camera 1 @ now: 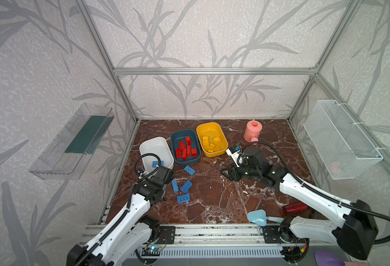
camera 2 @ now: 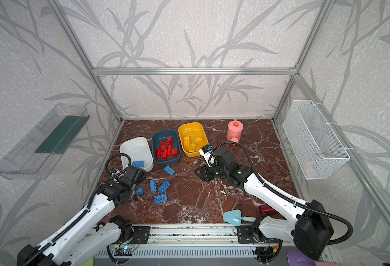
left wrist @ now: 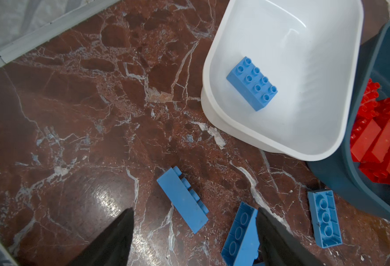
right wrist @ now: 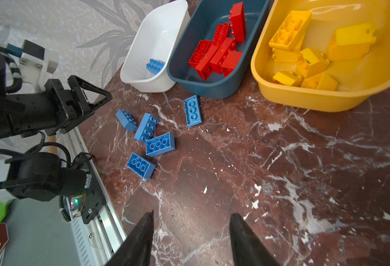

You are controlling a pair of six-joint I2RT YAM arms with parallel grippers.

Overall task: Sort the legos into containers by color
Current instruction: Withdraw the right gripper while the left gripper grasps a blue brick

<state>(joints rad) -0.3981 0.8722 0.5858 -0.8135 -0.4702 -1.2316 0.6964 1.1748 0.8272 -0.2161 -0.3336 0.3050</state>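
Three containers stand in a row at the back: white, teal and yellow. Red legos fill the teal one and yellow legos the yellow one. A single blue lego lies in the white one. Several blue legos lie loose on the marble in front of the white and teal containers. My left gripper hangs open over them; an upturned blue lego lies below the fingers, ungripped. My right gripper is open and empty above bare marble in front of the yellow container.
A pink watering can stands at the back right. A white wire basket hangs on the right wall and a clear shelf on the left. A light blue scoop and a red object lie near the front edge.
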